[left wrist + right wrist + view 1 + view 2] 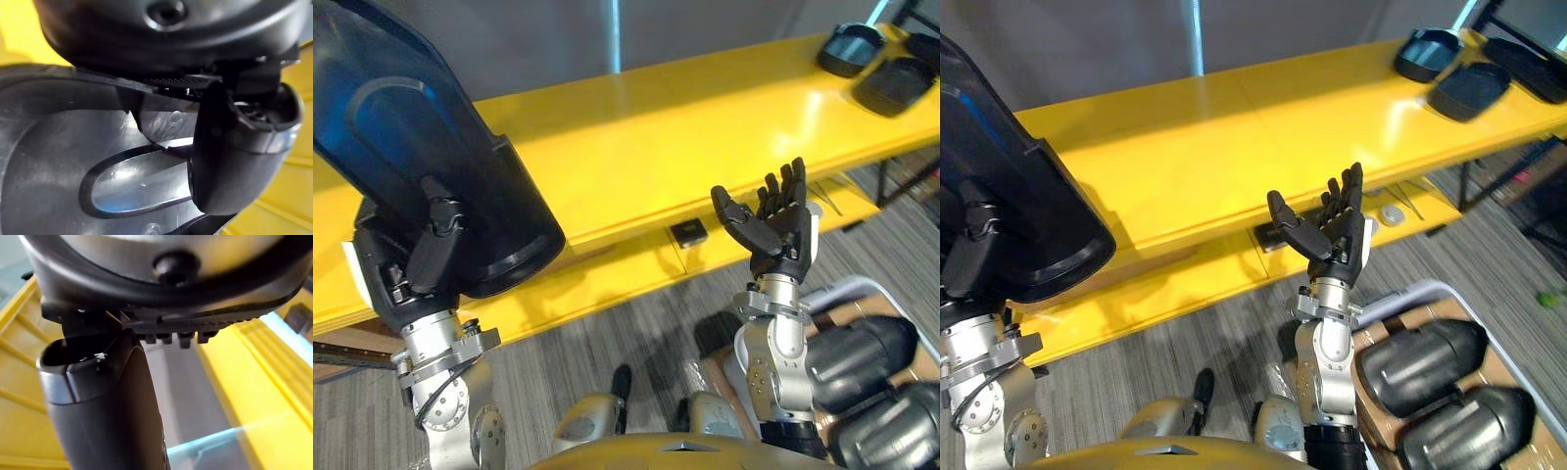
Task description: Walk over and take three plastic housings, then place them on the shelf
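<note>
The long yellow shelf (pixel 636 147) runs across before me, and the big black plastic housing (pixel 431 117) I carry hangs over its left part, not yet set down. I judge it a stiff, light, hollow shell, smooth enough to slip, best gripped at the rim. Three more housings (pixel 850 47) lie at the shelf's far right end. My left hand (pixel 431 250) is curled round the big housing's rim; my right hand (pixel 778 230) is raised, fingers straight, holding nothing

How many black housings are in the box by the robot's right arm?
2, both in the box: the first housing toward the shelf, the second housing beside it, nearer the robot. More may be hidden.
</note>
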Tool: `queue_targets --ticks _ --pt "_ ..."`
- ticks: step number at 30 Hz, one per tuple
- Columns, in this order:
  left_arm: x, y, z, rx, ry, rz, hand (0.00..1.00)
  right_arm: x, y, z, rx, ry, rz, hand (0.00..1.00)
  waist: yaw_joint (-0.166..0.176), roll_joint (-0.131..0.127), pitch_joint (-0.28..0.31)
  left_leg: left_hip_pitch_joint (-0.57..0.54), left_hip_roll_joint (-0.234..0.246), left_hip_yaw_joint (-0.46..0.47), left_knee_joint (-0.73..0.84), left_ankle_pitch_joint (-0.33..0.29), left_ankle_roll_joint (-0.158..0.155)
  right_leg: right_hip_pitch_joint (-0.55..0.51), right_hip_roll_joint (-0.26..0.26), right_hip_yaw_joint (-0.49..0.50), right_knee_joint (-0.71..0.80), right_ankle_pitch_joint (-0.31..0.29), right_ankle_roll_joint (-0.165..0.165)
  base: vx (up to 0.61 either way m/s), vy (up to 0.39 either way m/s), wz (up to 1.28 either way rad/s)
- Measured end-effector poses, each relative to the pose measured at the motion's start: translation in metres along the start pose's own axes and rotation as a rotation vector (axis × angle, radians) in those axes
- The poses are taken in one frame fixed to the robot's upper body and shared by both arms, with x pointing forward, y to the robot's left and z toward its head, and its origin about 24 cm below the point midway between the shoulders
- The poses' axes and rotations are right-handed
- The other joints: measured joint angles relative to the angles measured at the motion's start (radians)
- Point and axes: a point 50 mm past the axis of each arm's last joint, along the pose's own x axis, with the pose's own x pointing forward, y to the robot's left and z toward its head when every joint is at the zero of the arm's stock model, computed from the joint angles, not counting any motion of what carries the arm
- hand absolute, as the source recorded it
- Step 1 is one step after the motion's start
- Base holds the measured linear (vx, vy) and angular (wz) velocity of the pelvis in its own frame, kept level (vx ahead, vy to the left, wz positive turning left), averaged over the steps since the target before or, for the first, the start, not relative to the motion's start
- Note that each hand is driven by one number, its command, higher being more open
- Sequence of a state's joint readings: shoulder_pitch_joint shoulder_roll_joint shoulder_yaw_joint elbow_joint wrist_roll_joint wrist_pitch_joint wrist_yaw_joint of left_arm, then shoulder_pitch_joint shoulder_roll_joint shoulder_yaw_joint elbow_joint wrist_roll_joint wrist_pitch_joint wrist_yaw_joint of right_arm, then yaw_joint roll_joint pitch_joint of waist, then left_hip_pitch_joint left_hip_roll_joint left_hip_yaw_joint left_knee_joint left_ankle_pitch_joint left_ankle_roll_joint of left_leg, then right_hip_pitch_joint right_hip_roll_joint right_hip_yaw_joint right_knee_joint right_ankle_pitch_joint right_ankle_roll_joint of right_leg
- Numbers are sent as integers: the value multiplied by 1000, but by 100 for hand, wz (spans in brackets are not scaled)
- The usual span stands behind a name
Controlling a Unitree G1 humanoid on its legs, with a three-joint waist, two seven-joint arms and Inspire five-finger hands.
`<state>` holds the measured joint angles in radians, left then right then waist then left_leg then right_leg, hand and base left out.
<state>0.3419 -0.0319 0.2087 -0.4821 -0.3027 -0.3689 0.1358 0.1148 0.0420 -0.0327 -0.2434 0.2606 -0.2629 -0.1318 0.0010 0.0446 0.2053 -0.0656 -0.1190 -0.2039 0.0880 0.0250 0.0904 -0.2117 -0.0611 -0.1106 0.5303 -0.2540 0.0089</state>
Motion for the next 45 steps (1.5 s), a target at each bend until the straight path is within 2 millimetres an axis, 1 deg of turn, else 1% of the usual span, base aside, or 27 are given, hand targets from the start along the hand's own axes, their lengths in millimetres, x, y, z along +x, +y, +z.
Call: queue_targets --ticks 2,3,4,5,6,7,8,10,12,13,14,15,16,17,18,19,20,21,22,24,25,28,34,35,37,40,45 --pt "-4 -1 -3 -1 27 -10 0 0 -1 8 -21 -34 -4 100 -10 -5 -2 38 -23 -47 -5 0 -5 -22 -2 23 -96 20 16 308 -96 97" --pt "-5 -1 -3 0 27 -18 0 1 -1 11 -27 -53 -6 100 -4 -20 -12 53 -38 -70 -3 -14 -14 -21 -14 22 -180 70 5 389 -168 69" --pt "-4 -1 -2 2 22 -18 0 2 1 13 -24 -65 1 100 -3 -49 -30 58 -61 -89 3 -33 -18 -11 -38 30 -259 152 -5 332 -147 68" --pt "-4 0 -1 4 21 -15 0 3 3 13 -27 -70 6 100 -3 -62 -38 59 -72 -98 14 -50 -22 0 -47 30 -274 228 -6 347 -177 49" --pt "-6 1 -4 1 34 0 0 6 5 15 -40 -81 20 100 9 -49 -41 60 -58 -99 42 -85 -35 27 -37 9 -298 247 6 263 -121 24" --pt "-7 2 -4 5 40 -7 0 8 6 17 -44 -92 31 100 18 -37 -49 60 -37 -82 59 -114 -36 51 -18 -2 -326 246 3 364 -150 7" --pt "-7 1 -4 5 39 -12 0 9 7 18 -45 -97 35 100 23 -34 -50 65 -28 -73 62 -124 -39 60 -11 -4 -332 245 0 250 -63 9" --pt "-7 -1 -5 -2 44 -31 0 10 6 20 -55 -106 35 100 18 -27 -54 75 -8 -40 73 -143 -52 94 -1 -30 -345 235 -13 215 -42 32" --pt "-8 -12 -8 -35 64 -86 0 9 -2 26 -81 -144 -12 100 2 -23 -53 21 -17 51 242 -170 -97 155 -9 -71 -377 231 -19 130 14 68" --pt "-7 -19 -9 -52 68 -124 0 6 -5 35 -117 -201 -33 100 -4 -24 -48 -61 -14 137 431 -209 -137 212 -29 -81 -419 220 -23 107 76 60" --pt "-4 -26 -9 -56 53 -169 0 7 -6 48 -112 -279 -43 100 6 -15 -40 -120 66 233 546 -260 -94 240 -31 -92 -428 213 -17 89 85 48" --pt "-3 -28 -8 -57 46 -190 0 8 -7 55 -112 -321 -45 100 10 -11 -42 -137 111 263 556 -273 -93 244 -35 -95 -427 210 -17 61 96 23" --pt "0 -34 -7 -68 32 -225 0 10 -5 70 -123 -406 -25 100 11 -6 -46 -154 187 296 508 -279 -105 248 -52 -100 -425 196 -9 22 88 15" --pt "1 -37 -7 -79 26 -240 0 10 -4 77 -141 -449 -9 100 11 -1 -49 -153 212 301 454 -271 -116 248 -62 -101 -422 192 0 42 183 18" --pt "2 -46 -7 -107 17 -277 0 10 -3 92 -170 -529 14 100 9 12 -55 -135 255 290 317 -226 -133 243 -80 -97 -412 177 27 59 299 2" --pt "1 -52 -6 -126 14 -312 0 10 -3 103 -188 -584 37 100 6 44 -74 -100 290 265 203 -151 -144 225 -88 -76 -386 158 58 64 349 -10" --pt "0 -54 -6 -130 14 -330 0 10 -3 107 -199 -605 45 100 2 62 -85 -79 304 272 165 -82 -194 219 -90 -65 -370 147 77 97 392 -29" --pt "2 -56 -6 -122 12 -372 0 10 -3 107 -193 -607 34 100 -7 50 -94 -44 271 307 138 -73 -206 219 -123 -32 -360 139 88 114 350 -45" --pt "4 -59 -2 -120 -4 -414 0 10 -4 106 -182 -599 16 100 -9 18 -97 -26 239 341 114 -75 -190 222 -152 8 -379 152 108 125 310 -43" --pt "10 -65 1 -129 -15 -474 0 11 -6 104 -180 -579 -11 100 -13 -18 -102 -25 217 371 117 -82 -175 228 -175 35 -416 185 128 120 235 -34" --pt "12 -68 0 -124 -5 -503 0 11 -7 102 -183 -560 -16 100 -24 -32 -105 -23 211 386 117 -86 -168 231 -181 41 -431 202 129 89 165 -23" --pt "11 -73 -8 -115 84 -547 0 8 -12 95 -201 -500 -28 100 -44 -40 -106 8 207 420 113 -104 -167 233 -181 75 -432 221 136 32 81 -36" --pt "7 -92 -23 -137 240 -601 0 0 -33 88 -279 -397 -96 100 -100 -37 -108 53 220 487 81 -112 -178 229 -168 125 -452 221 136 -4 -17 -37" --pt "9 -98 -25 -144 263 -600 0 -1 -36 87 -285 -386 -115 100 -120 -35 -108 63 229 505 77 -113 -182 225 -159 142 -453 221 136 -14 -40 -40" --pt "15 -105 -30 -155 282 -593 0 -2 -40 88 -294 -386 -131 100 -132 -35 -109 75 240 523 69 -111 -188 219 -148 160 -454 224 133 -14 -43 -39" --pt "32 -114 -46 -155 334 -517 0 -1 -44 90 -326 -372 -111 100 -164 -32 -113 90 263 564 55 -105 -200 209 -123 192 -469 241 124 -16 -45 -33" --pt "36 -114 -62 -150 431 -391 0 -4 -38 90 -352 -335 -15 100 -197 -26 -119 114 291 612 26 -96 -221 194 -90 229 -482 251 124 5 -53 -30"
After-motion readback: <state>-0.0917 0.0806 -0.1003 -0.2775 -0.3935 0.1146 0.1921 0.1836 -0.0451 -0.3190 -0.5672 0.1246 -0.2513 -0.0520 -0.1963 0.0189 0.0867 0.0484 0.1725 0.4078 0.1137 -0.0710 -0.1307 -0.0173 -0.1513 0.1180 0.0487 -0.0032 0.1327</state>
